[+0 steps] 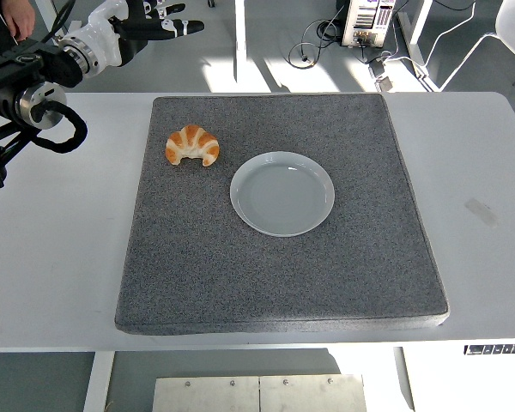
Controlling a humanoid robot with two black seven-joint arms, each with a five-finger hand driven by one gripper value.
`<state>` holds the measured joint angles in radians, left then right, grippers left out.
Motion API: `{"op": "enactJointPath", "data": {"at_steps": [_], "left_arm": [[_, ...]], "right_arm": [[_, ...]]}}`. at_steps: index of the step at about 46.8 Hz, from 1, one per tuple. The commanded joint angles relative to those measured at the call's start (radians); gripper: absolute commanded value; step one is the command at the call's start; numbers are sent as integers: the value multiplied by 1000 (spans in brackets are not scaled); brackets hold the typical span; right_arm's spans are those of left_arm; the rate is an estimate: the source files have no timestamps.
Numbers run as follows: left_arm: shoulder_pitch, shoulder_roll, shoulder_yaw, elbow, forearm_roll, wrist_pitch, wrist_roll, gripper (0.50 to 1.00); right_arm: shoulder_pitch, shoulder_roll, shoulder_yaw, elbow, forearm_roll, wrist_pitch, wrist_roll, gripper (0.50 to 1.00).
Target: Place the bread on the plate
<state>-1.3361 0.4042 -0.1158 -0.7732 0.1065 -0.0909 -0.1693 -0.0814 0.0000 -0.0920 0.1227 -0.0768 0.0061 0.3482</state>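
Bread (191,145) lies untouched; left hand (150,24) raised, fingers spread.

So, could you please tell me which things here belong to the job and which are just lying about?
Job: croissant; white plate; left hand, open, raised beyond the table's far edge.

Lying about: grey foam mat; piece of tape on the white table; cables on the floor.

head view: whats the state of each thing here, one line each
croissant, lying on the grey mat, left of the plate, not held
plate, upright on the mat, nothing on it
grey mat, flat on the white table
left hand, raised beyond the table's far left corner, fingers spread, holding nothing
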Motion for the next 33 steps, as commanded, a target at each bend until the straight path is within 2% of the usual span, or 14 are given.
{"op": "enactJointPath", "data": {"at_steps": [1, 9, 14, 16, 20, 27, 33], "left_arm": [[-34, 16, 54, -6, 59, -12, -12, 981], [-58, 73, 82, -51, 255, -23, -61, 983], [-51, 64, 139, -38, 364, -10, -47, 963], [-57, 58, 185, -34, 380, -6, -26, 963], [-58, 24, 275, 5, 423, 25, 31, 961], [-46, -73, 361, 109, 501, 36, 44, 957], [-11, -113, 372, 158, 502, 36, 44, 957]], "right_arm": [[0, 0, 0, 0, 0, 0, 0, 1000], [0, 0, 0, 0, 0, 0, 0, 1000], [0, 0, 0, 0, 0, 0, 0, 1000], [0, 0, 0, 0, 0, 0, 0, 1000], [0, 0, 0, 0, 0, 0, 0, 1000], [0, 0, 0, 0, 0, 0, 0, 1000], [0, 0, 0, 0, 0, 0, 0, 1000]]}}
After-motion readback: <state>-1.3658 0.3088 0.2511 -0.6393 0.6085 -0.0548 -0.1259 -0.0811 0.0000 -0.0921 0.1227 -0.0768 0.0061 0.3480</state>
